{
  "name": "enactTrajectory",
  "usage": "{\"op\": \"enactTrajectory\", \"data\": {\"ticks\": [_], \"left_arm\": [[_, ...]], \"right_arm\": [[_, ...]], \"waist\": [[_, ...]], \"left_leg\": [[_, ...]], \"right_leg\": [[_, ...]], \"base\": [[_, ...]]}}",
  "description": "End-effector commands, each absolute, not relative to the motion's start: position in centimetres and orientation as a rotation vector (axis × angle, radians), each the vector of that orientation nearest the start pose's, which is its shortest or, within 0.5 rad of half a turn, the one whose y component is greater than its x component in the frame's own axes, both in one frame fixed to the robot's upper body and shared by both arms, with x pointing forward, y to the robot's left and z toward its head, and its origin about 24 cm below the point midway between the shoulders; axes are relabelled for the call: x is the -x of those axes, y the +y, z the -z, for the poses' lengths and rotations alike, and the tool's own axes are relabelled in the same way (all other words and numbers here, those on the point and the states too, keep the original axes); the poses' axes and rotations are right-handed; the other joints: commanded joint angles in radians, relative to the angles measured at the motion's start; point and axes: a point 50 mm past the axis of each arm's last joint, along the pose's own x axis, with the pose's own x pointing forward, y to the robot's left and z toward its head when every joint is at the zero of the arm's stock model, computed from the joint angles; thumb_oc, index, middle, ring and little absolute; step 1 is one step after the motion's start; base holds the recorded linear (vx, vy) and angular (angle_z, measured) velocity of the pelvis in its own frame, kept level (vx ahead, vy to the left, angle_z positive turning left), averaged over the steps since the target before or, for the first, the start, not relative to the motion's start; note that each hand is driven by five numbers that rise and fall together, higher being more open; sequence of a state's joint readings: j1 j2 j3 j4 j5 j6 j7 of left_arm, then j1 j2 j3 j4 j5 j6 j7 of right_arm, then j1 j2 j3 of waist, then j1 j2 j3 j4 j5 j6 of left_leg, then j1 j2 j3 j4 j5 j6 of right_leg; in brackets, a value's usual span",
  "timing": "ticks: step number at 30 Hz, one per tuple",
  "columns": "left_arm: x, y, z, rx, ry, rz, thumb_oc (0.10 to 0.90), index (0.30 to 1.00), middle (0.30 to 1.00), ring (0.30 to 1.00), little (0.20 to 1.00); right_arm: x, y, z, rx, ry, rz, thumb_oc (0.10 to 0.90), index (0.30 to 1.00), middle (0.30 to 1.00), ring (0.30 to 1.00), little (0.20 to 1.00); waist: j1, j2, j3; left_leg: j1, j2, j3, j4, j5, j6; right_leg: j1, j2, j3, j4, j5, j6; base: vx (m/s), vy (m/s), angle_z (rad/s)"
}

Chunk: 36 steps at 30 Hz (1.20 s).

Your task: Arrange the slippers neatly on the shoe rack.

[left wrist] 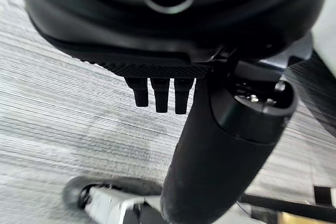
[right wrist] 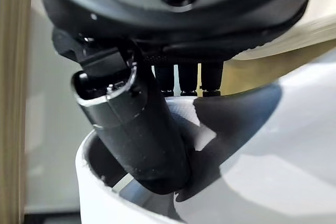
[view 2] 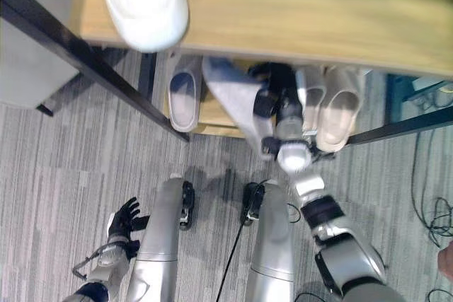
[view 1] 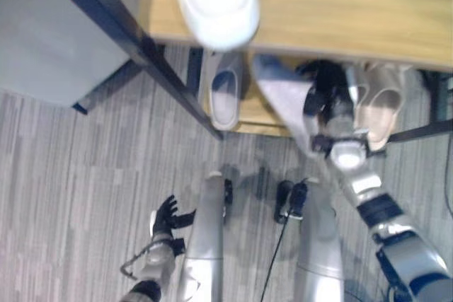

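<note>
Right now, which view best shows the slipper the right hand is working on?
The right wrist view: the right hand has its thumb inside the grey slipper. In the eye views that slipper is held above the lower shelf, part hidden by the arm.

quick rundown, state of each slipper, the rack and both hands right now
white slipper on top shelf: lying on the top board, untouched.
pale slipper at lower left: lying flat on the lower shelf, apart from the others.
grey slipper: tilted, in the right hand's grip.
beige pair: lying side by side on the lower shelf.
shoe rack: upright, slippers on both levels.
right hand: thumb hooked into the grey slipper.
left hand: open, idle above the floor.
</note>
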State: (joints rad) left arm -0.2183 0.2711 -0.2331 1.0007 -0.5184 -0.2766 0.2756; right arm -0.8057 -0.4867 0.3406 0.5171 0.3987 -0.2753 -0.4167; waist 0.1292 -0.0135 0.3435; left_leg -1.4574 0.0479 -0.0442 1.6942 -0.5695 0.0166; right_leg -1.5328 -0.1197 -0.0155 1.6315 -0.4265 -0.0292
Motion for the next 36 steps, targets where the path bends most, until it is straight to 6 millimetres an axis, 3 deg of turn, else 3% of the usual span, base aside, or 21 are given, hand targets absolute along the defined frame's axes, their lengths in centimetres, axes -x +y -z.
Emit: {"op": "enactTrajectory", "data": {"ticks": [1, 3, 6, 11, 12, 20, 29, 30, 36], "left_arm": [[-23.3, 24.1, 7.5, 0.116, 0.437, -0.502, 0.8, 0.9, 0.9, 0.9, 0.9], [-23.4, 24.6, 7.1, 0.16, 0.405, -0.53, 0.8, 0.9, 0.9, 0.9, 0.9], [-23.1, 25.5, 6.9, 0.185, 0.395, -0.564, 0.8, 0.9, 0.9, 0.9, 0.9], [-21.6, 26.6, 7.8, 0.172, 0.443, -0.624, 0.8, 0.9, 0.9, 0.9, 0.9], [-21.2, 26.8, 7.9, 0.16, 0.444, -0.623, 0.8, 0.9, 0.9, 0.9, 0.9], [-19.4, 27.7, 8.8, 0.115, 0.499, -0.644, 0.8, 0.9, 0.9, 0.9, 0.9], [-19.2, 28.0, 9.2, 0.102, 0.53, -0.655, 0.8, 0.9, 0.9, 0.9, 0.9], [-19.7, 28.0, 8.9, 0.102, 0.521, -0.66, 0.8, 0.9, 0.9, 0.9, 0.9], [-19.9, 27.7, 8.9, 0.092, 0.516, -0.663, 0.8, 0.9, 0.9, 0.9, 0.9]], "right_arm": [[-35.3, -16.6, -29.3, 0.056, -0.898, 0.121, 0.4, 0.3, 0.3, 0.3, 0.3], [-35.2, -16.9, -31.1, 0.082, -0.947, 0.142, 0.4, 0.3, 0.3, 0.3, 0.3], [-35.4, -17.1, -33.0, 0.079, -0.971, 0.156, 0.4, 0.3, 0.3, 0.3, 0.3], [-35.8, -16.2, -32.9, -0.025, -0.944, 0.125, 0.4, 0.3, 0.3, 0.3, 0.3], [-35.9, -15.9, -32.9, 0.031, -0.939, 0.12, 0.4, 0.3, 0.3, 0.3, 0.3], [-35.6, -14.3, -35.5, 0.063, -1.007, 0.1, 0.4, 0.3, 0.3, 0.3, 0.3], [-36.4, -12.3, -36.5, 0.121, -0.98, 0.077, 0.4, 0.3, 0.3, 0.3, 0.3], [-36.9, -12.1, -36.3, 0.153, -0.96, 0.119, 0.8, 0.9, 0.9, 0.9, 0.9], [-36.5, -12.3, -35.8, 0.15, -0.992, 0.168, 0.8, 0.9, 0.9, 0.9, 0.9]], "waist": [[0.018, 0.026, 0.041], [0.024, 0.027, 0.059], [0.03, 0.026, 0.136], [0.034, 0.021, 0.177], [0.033, 0.019, 0.177], [0.056, 0.005, 0.177], [0.071, -0.004, 0.177], [0.069, -0.01, 0.177], [0.058, -0.022, 0.177]], "left_leg": [[-0.045, -0.056, -0.018, 0.04, -0.028, 0.08], [-0.108, -0.069, -0.034, 0.144, -0.055, 0.078], [-0.113, -0.072, -0.04, 0.272, -0.103, 0.078], [-0.113, -0.072, -0.04, 0.411, -0.166, 0.07], [-0.113, -0.068, -0.038, 0.436, -0.177, 0.065], [-0.113, -0.047, -0.053, 0.447, -0.194, 0.057], [-0.113, -0.045, -0.065, 0.463, -0.201, 0.061], [-0.113, -0.042, -0.063, 0.461, -0.205, 0.06], [-0.113, -0.039, -0.061, 0.456, -0.205, 0.058]], "right_leg": [[0.04, 0.008, 0.02, 0.117, -0.161, 0.006], [-0.018, 0.007, 0.039, 0.229, -0.188, 0.004], [-0.031, 0.012, 0.082, 0.377, -0.22, -0.009], [-0.035, 0.02, 0.122, 0.53, -0.264, -0.028], [-0.037, 0.015, 0.129, 0.556, -0.264, -0.029], [-0.037, -0.007, 0.093, 0.538, -0.267, -0.042], [-0.037, 0.006, 0.079, 0.537, -0.269, -0.04], [-0.037, 0.005, 0.081, 0.535, -0.268, -0.039], [-0.037, 0.009, 0.082, 0.525, -0.263, -0.042]], "base": [[0.06, 0.009, 0.01], [0.07, 0.016, 0.08], [0.07, 0.005, 0.1], [0.05, -0.008, -0.03], [0.0, 0.0, 0.0], [-0.02, 0.023, -0.02], [-0.01, 0.011, -0.06], [0.0, 0.0, 0.0], [0.0, 0.0, 0.0]]}}
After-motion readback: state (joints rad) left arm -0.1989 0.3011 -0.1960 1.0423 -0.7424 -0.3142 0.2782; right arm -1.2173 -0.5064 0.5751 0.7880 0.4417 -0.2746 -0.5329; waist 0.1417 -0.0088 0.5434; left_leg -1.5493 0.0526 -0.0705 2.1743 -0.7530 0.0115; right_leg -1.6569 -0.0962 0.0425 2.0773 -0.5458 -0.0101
